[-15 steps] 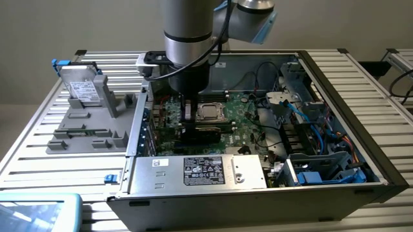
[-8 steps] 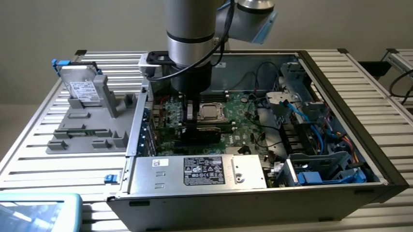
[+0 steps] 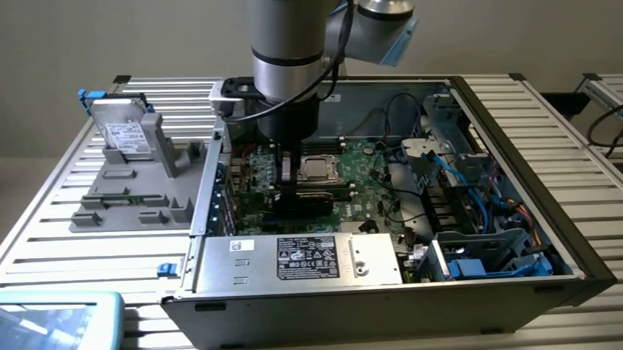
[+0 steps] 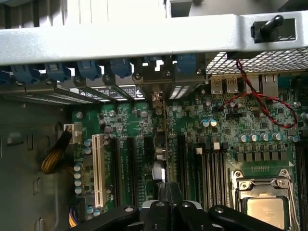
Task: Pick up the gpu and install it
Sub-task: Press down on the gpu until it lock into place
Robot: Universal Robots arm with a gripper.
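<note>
The gpu (image 4: 164, 139) shows edge-on as a thin dark card standing upright over a motherboard slot, its metal end at the case's rear wall bracket openings (image 4: 156, 91). My gripper (image 4: 168, 204) is shut on the card's near upper edge, its black fingers (image 4: 192, 211) pressed together around it. In the exterior view the gripper (image 3: 292, 188) reaches straight down into the open computer case (image 3: 574, 240), left of the processor socket (image 3: 319, 169), with the dark gpu (image 3: 292, 200) under it on the green motherboard (image 3: 365, 182). Whether the card is fully down in the slot I cannot tell.
A grey parts holder (image 3: 127, 200) at the exterior view's left carries a silver drive (image 3: 131, 135). The power supply (image 3: 302, 259) lies at the case's near side, a blue drive cage (image 3: 486, 255) at the right. A white slot (image 4: 99, 168) and red-black wires (image 4: 260, 98) flank the card.
</note>
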